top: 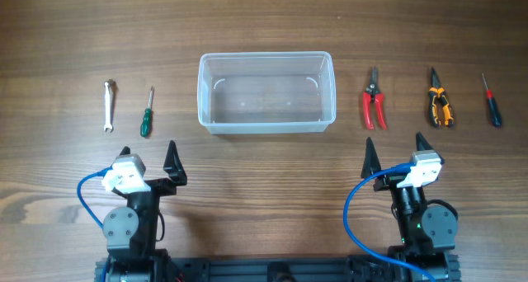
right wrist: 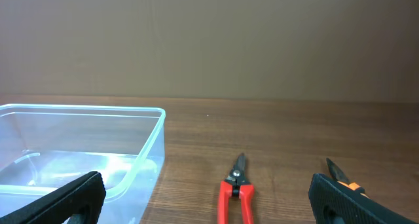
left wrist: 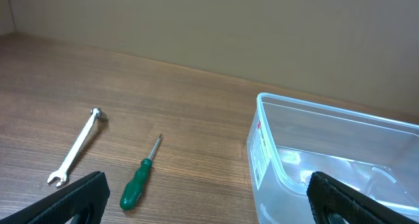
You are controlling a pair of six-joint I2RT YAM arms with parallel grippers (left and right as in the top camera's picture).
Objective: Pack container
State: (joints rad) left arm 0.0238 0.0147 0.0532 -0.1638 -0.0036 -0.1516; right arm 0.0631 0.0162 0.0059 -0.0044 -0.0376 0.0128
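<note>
The clear plastic container point(top: 266, 92) sits empty at the table's middle; it also shows in the left wrist view point(left wrist: 327, 158) and the right wrist view point(right wrist: 78, 145). Left of it lie a silver wrench point(top: 108, 105) point(left wrist: 75, 147) and a green-handled screwdriver point(top: 147, 113) point(left wrist: 139, 180). Right of it lie red-handled snips point(top: 374, 101) point(right wrist: 236, 190), orange-and-black pliers point(top: 439, 101) point(right wrist: 340, 175) and a red-and-black screwdriver point(top: 492, 101). My left gripper point(top: 150, 160) point(left wrist: 206, 201) and right gripper point(top: 394, 150) point(right wrist: 206, 201) are open and empty, near the front, apart from everything.
The tools lie in a row level with the container, spaced apart. A plain wall stands behind the table's far edge. The arm bases and blue cables point(top: 87, 191) sit at the front edge.
</note>
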